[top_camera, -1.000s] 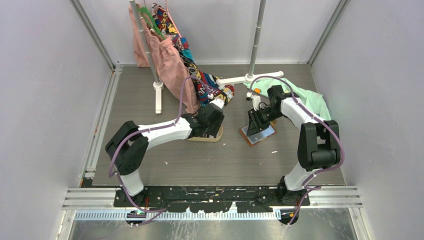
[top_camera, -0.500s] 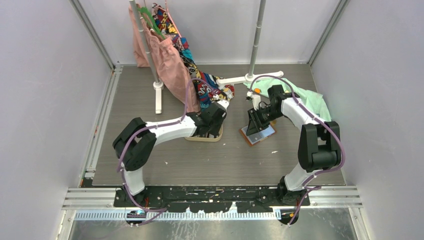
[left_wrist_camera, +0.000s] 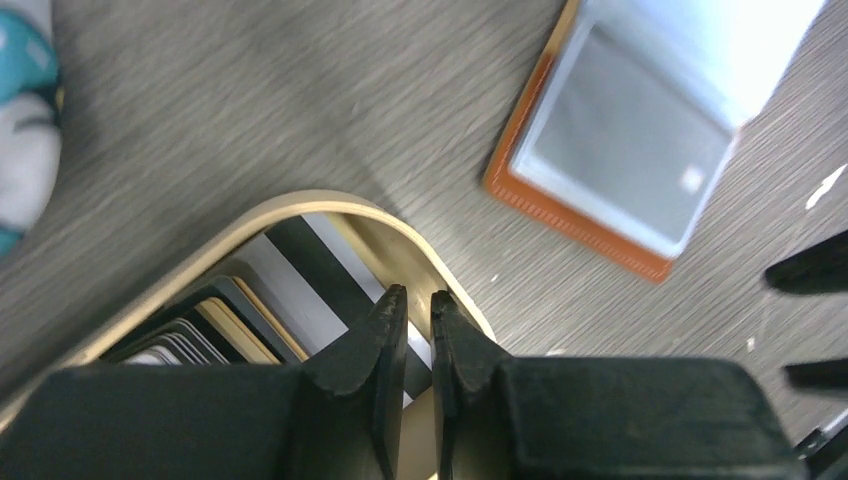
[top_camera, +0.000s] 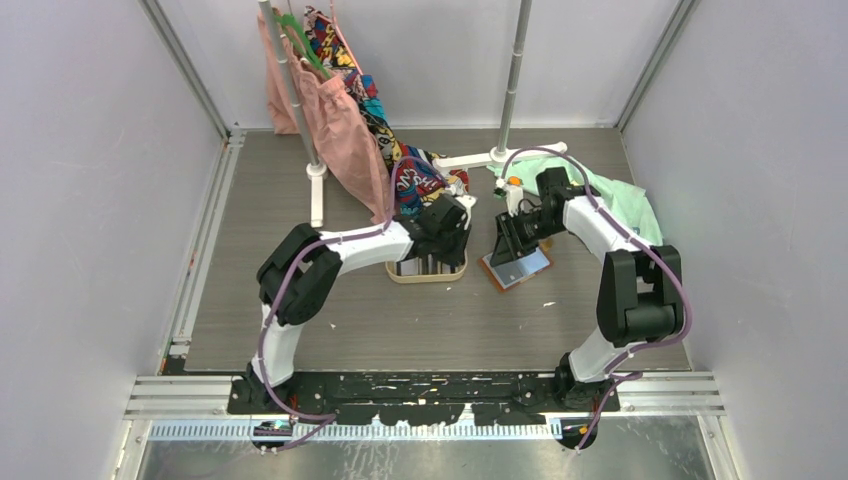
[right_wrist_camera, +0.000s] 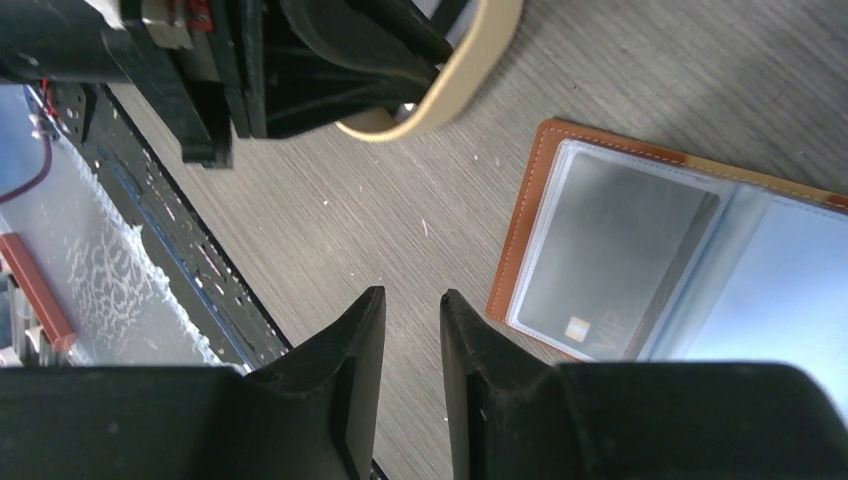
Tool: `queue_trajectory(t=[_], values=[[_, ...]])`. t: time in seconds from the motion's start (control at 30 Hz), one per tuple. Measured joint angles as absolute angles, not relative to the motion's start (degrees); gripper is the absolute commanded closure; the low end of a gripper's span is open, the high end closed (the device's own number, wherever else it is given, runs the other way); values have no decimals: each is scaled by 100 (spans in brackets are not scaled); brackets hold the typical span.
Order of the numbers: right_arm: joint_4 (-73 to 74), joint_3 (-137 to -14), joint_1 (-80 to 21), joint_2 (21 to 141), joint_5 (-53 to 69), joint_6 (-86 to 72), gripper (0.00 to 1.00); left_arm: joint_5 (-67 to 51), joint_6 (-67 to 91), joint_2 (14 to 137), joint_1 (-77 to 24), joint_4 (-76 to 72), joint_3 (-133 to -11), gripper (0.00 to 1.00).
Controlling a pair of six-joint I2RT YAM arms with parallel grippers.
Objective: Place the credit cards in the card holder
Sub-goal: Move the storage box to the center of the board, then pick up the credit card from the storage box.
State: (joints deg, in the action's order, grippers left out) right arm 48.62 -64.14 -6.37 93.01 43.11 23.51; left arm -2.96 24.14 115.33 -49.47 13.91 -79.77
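The step in hand is shifting the tray of credit cards (left_wrist_camera: 300, 275) to the right, toward the card holder; the cards lie stacked and overlapping in an oval wooden tray (left_wrist_camera: 400, 228) near the middle of the worktop (left_wrist_camera: 300, 100), about halfway between its near and far edges. The left pincer (left_wrist_camera: 415, 300) is down over the right-hand end of that tray with its jaws drawn in to a thin slit above a black-and-white striped card. Something pale shows in the slit, but I cannot tell whether the tray's wall is really pinched there or the jaws are only pushing against it. The card holder (right_wrist_camera: 530, 230) lies opened flat just right of the tray, close by but not touching it. Its clear sleeves face up and a grey card (right_wrist_camera: 610, 260) is already lodged in one of them, so by my reckoning the task is under way rather than near done. The right pincer (right_wrist_camera: 412, 300) hovers at the holder's left border, part open and with nothing in it, and looks placed to steady the holder. The next move is to bring the tray further right, up beside the holder. A card would then cross the short way to the holder and go edge-first into the mouth of a free sleeve, with the right pincer steadying the holder.
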Motion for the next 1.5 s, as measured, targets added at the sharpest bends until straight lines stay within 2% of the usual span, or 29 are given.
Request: queue_trajectory(t=[0.23, 0.37, 0.5, 0.67, 0.83, 1.07, 1.5], values=[[4320, -6261, -338, 9019, 4366, 1712, 67, -578, 2709, 12049, -4950, 1258, -8827, 72], [4077, -6143, -158, 8960, 4589, 1372, 67, -668, 2720, 12046, -4952, 1157, -8912, 64], [3776, -5981, -82, 8906, 4797, 991, 66, -572, 2602, 11491, -4954, 965, -8313, 58], [3426, -5913, -117, 8733, 4919, 609, 56, -360, 2342, 10405, -4901, 843, -7487, 54], [3269, -5931, -620, 8720, 4639, 475, 50, -233, 2298, 9913, -4622, 576, -7072, 49], [3037, -6176, -1785, 9061, 3682, 252, 36, 390, 2309, 9909, -4276, 683, -6659, 46], [2255, -6442, -2147, 10095, 2543, -1354, 32, 1321, 2311, 9592, -4305, 882, -6281, 46]])
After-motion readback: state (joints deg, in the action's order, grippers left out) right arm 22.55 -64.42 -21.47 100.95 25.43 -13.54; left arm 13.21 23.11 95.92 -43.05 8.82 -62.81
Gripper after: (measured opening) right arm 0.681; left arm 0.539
